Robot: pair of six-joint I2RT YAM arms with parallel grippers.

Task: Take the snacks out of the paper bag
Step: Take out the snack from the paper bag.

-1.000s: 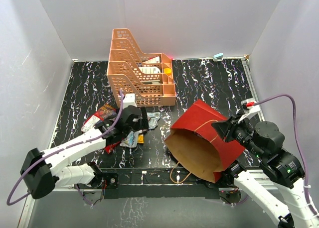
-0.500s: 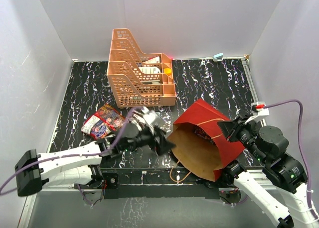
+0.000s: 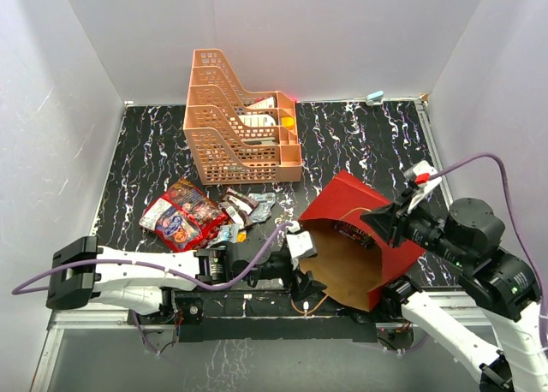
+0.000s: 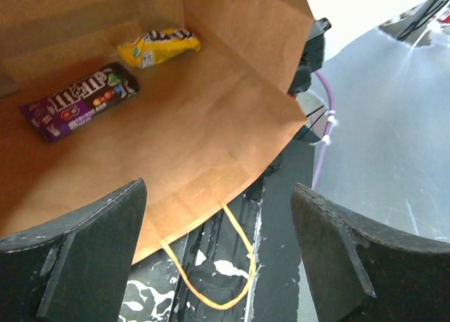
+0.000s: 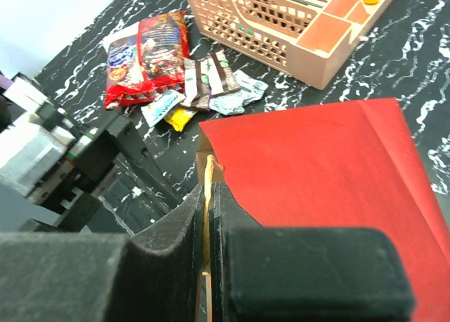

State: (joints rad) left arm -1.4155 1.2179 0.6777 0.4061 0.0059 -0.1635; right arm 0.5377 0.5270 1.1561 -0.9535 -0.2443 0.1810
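Note:
The dark red paper bag (image 3: pixel 364 205) lies tilted on its side, its brown mouth facing the near left. My right gripper (image 3: pixel 387 224) is shut on the bag's upper cord handle (image 5: pixel 209 188). My left gripper (image 3: pixel 301 257) is open and empty at the bag's mouth (image 4: pixel 218 195). Inside the bag lie a purple packet (image 4: pixel 77 100) and a yellow packet (image 4: pixel 158 46). Outside, the large red snack bag (image 3: pixel 181 218) and several small packets (image 3: pixel 242 210) lie on the table; they also show in the right wrist view (image 5: pixel 144 55).
The orange tray rack (image 3: pixel 240 122) stands at the back middle, behind the snack pile. The bag's lower cord handle (image 4: pixel 211 280) lies looped on the black marbled table (image 3: pixel 360 139) near its front edge. White walls enclose three sides.
My left arm has swung right from the snack pile to the bag's mouth. The right gripper has kept hold of the bag's cord handle; the bag has shifted slightly.

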